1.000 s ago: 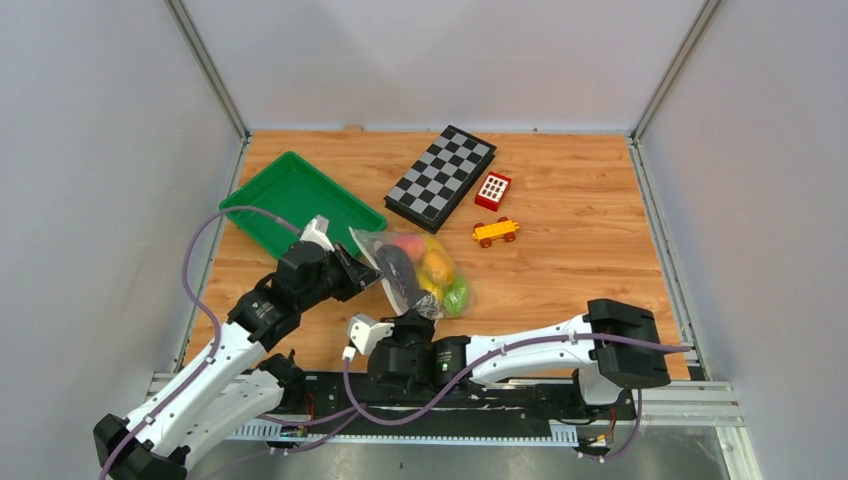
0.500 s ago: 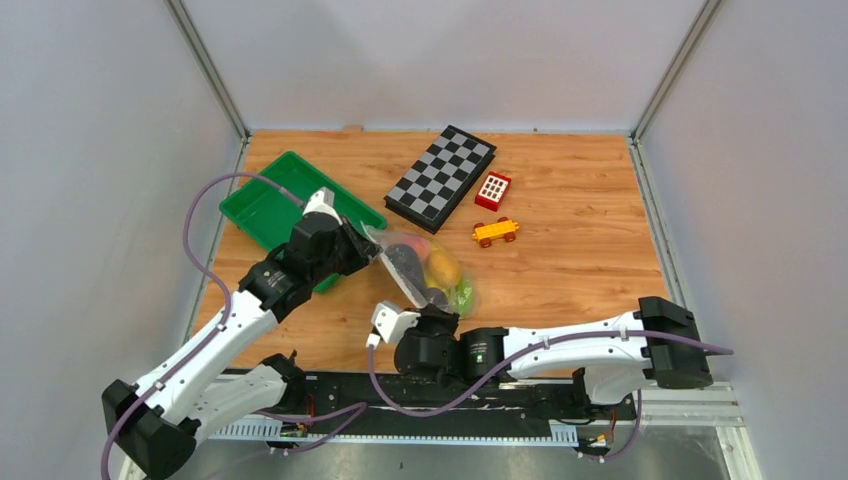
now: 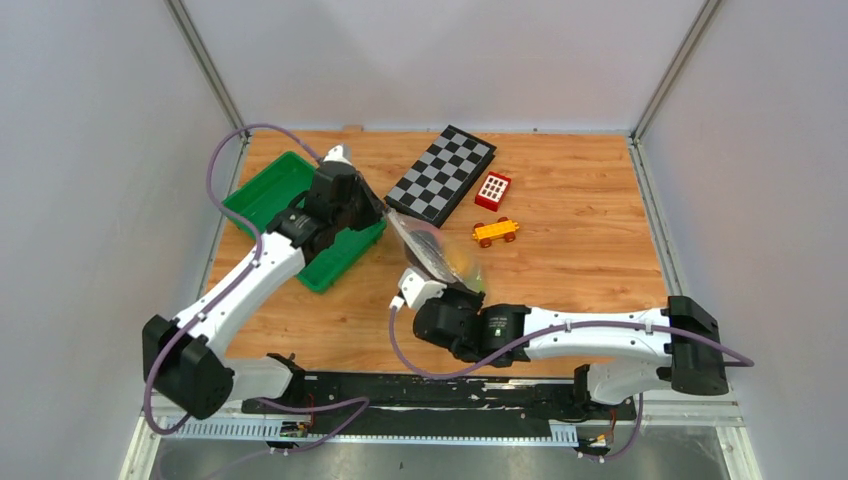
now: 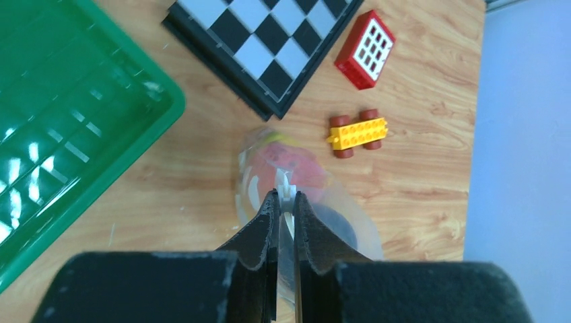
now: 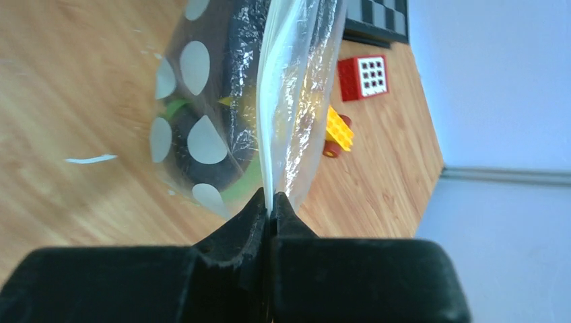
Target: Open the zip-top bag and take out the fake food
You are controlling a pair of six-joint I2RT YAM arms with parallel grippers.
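The zip-top bag, clear with white dots, hangs stretched between my two grippers over the middle of the table. My left gripper is shut on the white tab at the bag's zip strip. My right gripper is shut on the bag's opposite edge. The fake food is inside the bag. In the left wrist view I see a pink-red piece and a dark piece. The right wrist view shows a dark eggplant, a green piece and a bit of yellow.
A green tray lies at the left, partly under my left arm. A folded chessboard sits at the back. A red block with white squares and a yellow toy car lie just right of the bag.
My right gripper has shut on the bag's near edge. Both arms have moved away from the near edge, carrying the bag toward the table's middle and pulling it taut.
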